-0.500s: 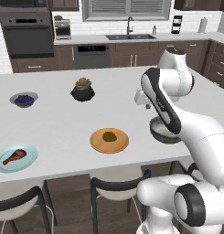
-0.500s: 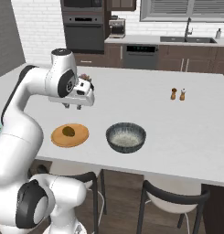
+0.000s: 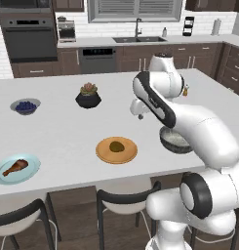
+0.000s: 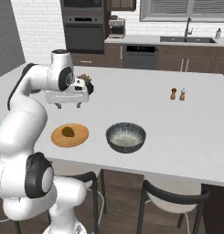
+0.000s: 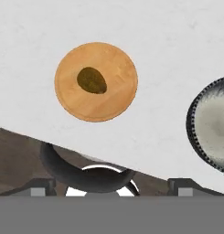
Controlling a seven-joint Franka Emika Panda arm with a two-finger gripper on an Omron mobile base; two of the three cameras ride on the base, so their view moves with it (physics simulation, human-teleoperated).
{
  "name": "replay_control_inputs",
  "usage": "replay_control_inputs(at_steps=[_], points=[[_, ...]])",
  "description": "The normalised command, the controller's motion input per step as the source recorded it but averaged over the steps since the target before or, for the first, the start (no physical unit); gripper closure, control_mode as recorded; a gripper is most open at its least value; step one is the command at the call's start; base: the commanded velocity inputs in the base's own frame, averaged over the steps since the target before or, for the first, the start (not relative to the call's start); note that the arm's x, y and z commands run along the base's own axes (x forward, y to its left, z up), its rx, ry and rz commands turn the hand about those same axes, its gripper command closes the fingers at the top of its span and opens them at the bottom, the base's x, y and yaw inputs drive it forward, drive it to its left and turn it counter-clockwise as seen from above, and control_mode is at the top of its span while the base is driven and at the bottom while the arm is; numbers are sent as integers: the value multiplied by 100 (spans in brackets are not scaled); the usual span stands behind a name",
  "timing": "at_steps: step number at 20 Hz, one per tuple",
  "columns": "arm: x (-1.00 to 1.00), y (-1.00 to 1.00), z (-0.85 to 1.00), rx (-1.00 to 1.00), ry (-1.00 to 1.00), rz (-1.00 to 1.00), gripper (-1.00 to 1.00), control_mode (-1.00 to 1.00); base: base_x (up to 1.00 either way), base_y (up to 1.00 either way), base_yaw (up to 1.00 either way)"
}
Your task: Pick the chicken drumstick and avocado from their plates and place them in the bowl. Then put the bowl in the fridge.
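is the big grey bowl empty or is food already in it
Empty. The bowl shows only its pale inside; the avocado sits on the tan plate, the chicken drumstick on the light-blue plate.

Bright, even, soft-shadowed, slightly coarse render

Two plates [image 3: 116, 150], two bowls [image 4: 126, 137], two shakers [image 4: 178, 94], one plant pot [image 3: 88, 99].

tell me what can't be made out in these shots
- Bowl: in the left base view the arm covers its right side; in the hand view the right edge cuts it off.
- Light-blue plate: in the right base view the left edge cuts off most of it.
- Two small shakers: too small to tell what they hold.
- Fridge: lies outside what these views take in.
- Gripper: in the left base view the arm hides one of its fingers.
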Motion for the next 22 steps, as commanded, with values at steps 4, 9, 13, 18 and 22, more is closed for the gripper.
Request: replay_control_inputs(at_steps=[4,9,13,18,22], points=[[87,79,-64,-23,28,14,-100,-100,0,0,0],[66,70,-86,-12,18,5,-100,-100,0,0,0],[30,13,-89,0,0,8,-100,-100,0,0,0],[46,1,-85,0,0,14,-100,-100,0,0,0],[33,0,-51,8,0,23,-100,-100,0,0,0]])
